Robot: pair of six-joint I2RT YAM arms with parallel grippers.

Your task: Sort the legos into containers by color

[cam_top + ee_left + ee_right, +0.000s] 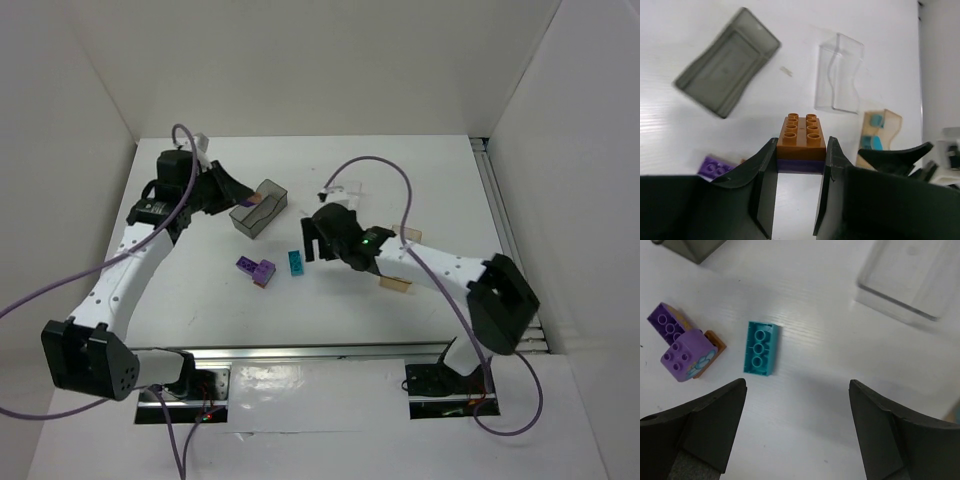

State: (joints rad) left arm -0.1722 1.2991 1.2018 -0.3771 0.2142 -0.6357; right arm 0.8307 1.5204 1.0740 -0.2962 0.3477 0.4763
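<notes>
An orange-brown studded plastic brick [801, 134] sits stacked on a lower purple brick [800, 166]. The pair is clenched between the two black fingers of the left claw [801, 150]. In the top view this claw hangs by the left end of the dark smoky-grey translucent rectangular box [260, 208]. That box stands on the white bench [420, 170], left of its middle and toward the far edge.

A teal plastic brick [761, 347] lies loose near the bench's middle, its hollow underside up. It lies just ahead of the right claw [797, 385], which is released: its fingers stand wide apart with nothing between them.

Just beside the teal brick, on its left in the top view and not touching it, lies a small cluster. It holds a flat purple studded brick [667, 322], a purple cube-shaped block with a pale-blue print [685, 355] and an orange-brown piece [715, 342] showing from under them. The three touch one another.

The clear plastic rectangular box [345, 190] stands beyond the right claw, nearer the bench's far edge. The tan wood-coloured box [880, 131] holds small teal bricks [872, 142]. It stands on the bench's right half, and in the top view the right arm [440, 268] covers most of it.
</notes>
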